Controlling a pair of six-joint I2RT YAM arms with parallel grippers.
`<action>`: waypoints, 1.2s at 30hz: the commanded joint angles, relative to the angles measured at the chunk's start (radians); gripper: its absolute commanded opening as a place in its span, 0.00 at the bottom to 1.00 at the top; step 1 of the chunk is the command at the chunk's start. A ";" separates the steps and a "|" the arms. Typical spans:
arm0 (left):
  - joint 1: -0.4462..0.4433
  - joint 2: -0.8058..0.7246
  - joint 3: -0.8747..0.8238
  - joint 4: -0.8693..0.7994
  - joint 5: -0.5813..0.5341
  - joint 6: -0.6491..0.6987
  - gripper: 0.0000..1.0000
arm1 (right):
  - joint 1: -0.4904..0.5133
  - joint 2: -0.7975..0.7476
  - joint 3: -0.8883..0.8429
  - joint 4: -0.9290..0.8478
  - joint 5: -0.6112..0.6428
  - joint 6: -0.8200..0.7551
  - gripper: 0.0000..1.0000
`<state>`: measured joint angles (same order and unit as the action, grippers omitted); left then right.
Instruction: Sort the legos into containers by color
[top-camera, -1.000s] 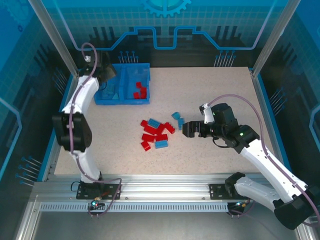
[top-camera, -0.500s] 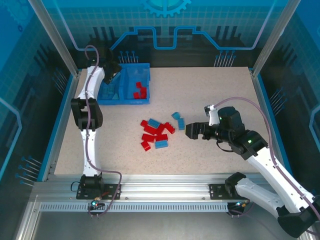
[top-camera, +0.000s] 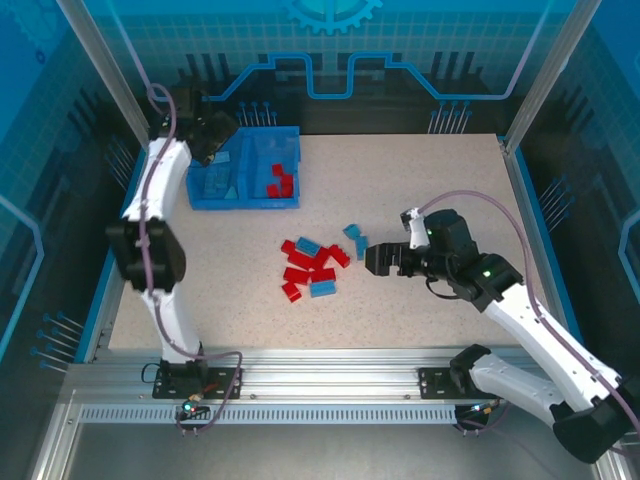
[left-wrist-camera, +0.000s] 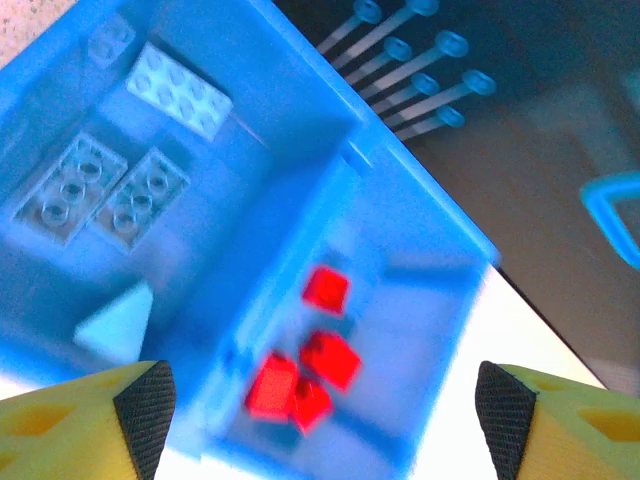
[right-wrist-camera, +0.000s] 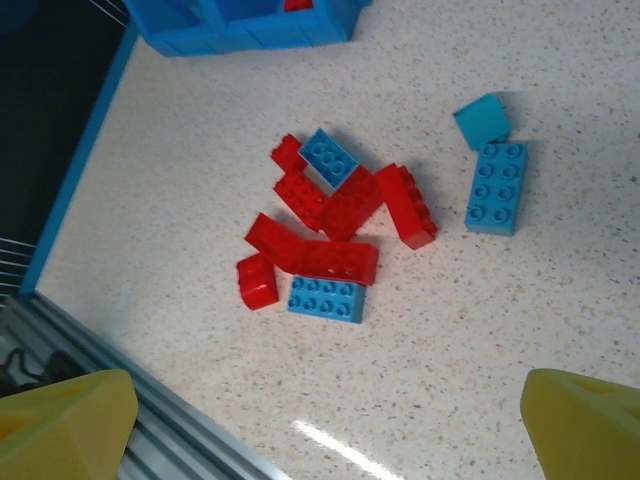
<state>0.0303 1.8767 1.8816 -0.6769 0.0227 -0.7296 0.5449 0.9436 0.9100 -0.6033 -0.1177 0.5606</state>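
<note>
The blue bin (top-camera: 244, 204) stands at the table's back left. Its left compartment holds several light blue legos (left-wrist-camera: 96, 190); its right compartment holds several red legos (left-wrist-camera: 320, 355). My left gripper (top-camera: 214, 136) hovers above the bin's back left corner, open (left-wrist-camera: 325, 420) with nothing between its fingers. A loose pile of red legos (top-camera: 303, 273) mixed with light blue legos (right-wrist-camera: 327, 298) lies mid-table. Two more blue bricks (right-wrist-camera: 494, 186) lie just right of the pile. My right gripper (top-camera: 371, 260) hangs open right of the pile (right-wrist-camera: 325, 430), above bare table, holding nothing.
The bin's divider wall (left-wrist-camera: 290, 270) runs between the two compartments. Metal posts (top-camera: 110, 70) rise at the back corners. An aluminium rail (top-camera: 320, 385) lines the near edge. Bare tabletop (top-camera: 440, 190) stretches behind the right arm.
My left gripper has opened wider and drifted toward the bin's back left. The right gripper swung slightly right, then returned beside the pile. The pile has not moved.
</note>
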 joint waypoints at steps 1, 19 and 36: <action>-0.120 -0.340 -0.234 0.168 0.010 0.107 0.81 | 0.039 0.085 0.043 0.019 0.089 -0.058 0.99; -0.419 -1.177 -0.999 0.050 0.393 1.183 0.99 | 0.122 0.819 0.445 -0.084 0.235 -0.407 0.71; -0.418 -1.242 -1.163 0.137 0.332 1.254 0.99 | 0.125 1.055 0.504 -0.033 0.178 -0.393 0.29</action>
<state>-0.3828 0.6411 0.7280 -0.5694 0.3706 0.4995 0.6598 1.9831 1.3819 -0.6369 0.0772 0.1646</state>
